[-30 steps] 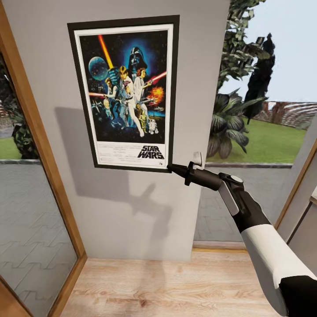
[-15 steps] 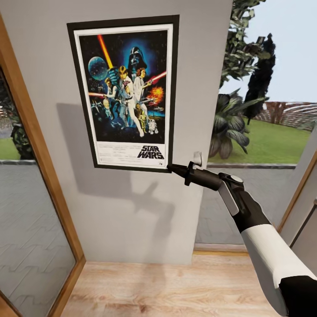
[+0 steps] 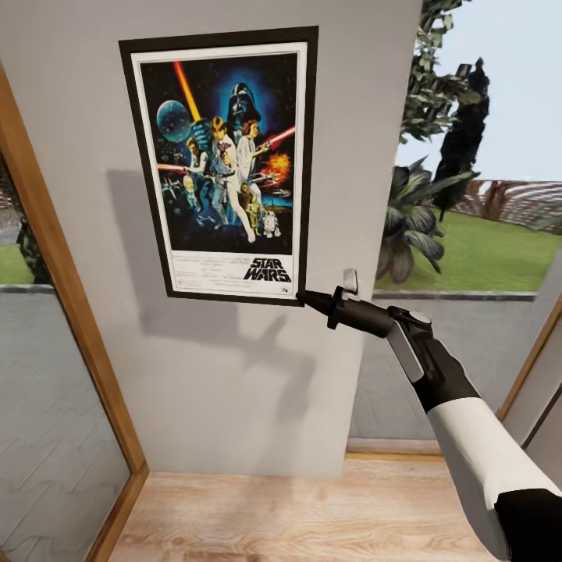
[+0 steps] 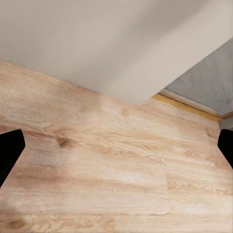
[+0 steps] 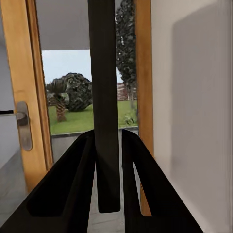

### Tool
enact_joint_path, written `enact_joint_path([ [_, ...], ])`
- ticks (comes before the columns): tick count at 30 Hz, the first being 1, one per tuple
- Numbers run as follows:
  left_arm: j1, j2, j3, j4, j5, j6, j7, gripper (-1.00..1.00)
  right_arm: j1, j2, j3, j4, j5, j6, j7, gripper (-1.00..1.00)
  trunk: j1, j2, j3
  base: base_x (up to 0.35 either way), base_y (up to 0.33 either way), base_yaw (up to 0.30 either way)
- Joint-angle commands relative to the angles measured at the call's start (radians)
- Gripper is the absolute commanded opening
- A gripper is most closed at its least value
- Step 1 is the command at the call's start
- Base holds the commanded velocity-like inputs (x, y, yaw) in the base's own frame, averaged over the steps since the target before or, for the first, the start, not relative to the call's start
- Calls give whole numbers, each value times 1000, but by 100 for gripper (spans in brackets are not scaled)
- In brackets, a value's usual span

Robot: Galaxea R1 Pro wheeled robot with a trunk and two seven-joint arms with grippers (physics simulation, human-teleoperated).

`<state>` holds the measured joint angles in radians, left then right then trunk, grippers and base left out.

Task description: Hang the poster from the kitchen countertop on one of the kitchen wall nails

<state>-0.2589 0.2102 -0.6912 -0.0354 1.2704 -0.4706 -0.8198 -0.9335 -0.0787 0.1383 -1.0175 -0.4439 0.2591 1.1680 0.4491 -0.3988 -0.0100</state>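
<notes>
One grey wall (image 3: 234,375) takes up most of what I see from here, a narrow panel between a wood-framed glass door (image 3: 47,328) at nine o'clock and a window onto lawn and shrubs at three o'clock. Pale wood floor (image 3: 297,515) runs along its foot at six o'clock. High in front of that wall, toward twelve o'clock, the poster (image 3: 222,164) hangs upright in the air, clear of the plaster, presumably being lined up with a nail I cannot make out. It is held by its lower corner at four o'clock, where the right claw (image 3: 306,298) is clamped on the thin black frame, the edge pinched between both fingers (image 5: 73,194). That corner hold likely keeps the arm off the picture face. The left claw (image 4: 116,145) hangs spread apart over bare floor.
</notes>
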Motion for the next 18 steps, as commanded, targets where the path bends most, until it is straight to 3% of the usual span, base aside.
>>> enact_joint_path([
  [1, 0, 0, -8, 0, 7, -4, -1, 100, -1, -1, 3, 0, -12, 12, 1, -100, 1, -1, -1, 259, 0, 0],
  [18, 0, 1, -8, 1, 7, -5, -1, 100, 0, -1, 3, 0, -12, 11, 1, -100, 1, -1, -1, 125, 0, 0],
])
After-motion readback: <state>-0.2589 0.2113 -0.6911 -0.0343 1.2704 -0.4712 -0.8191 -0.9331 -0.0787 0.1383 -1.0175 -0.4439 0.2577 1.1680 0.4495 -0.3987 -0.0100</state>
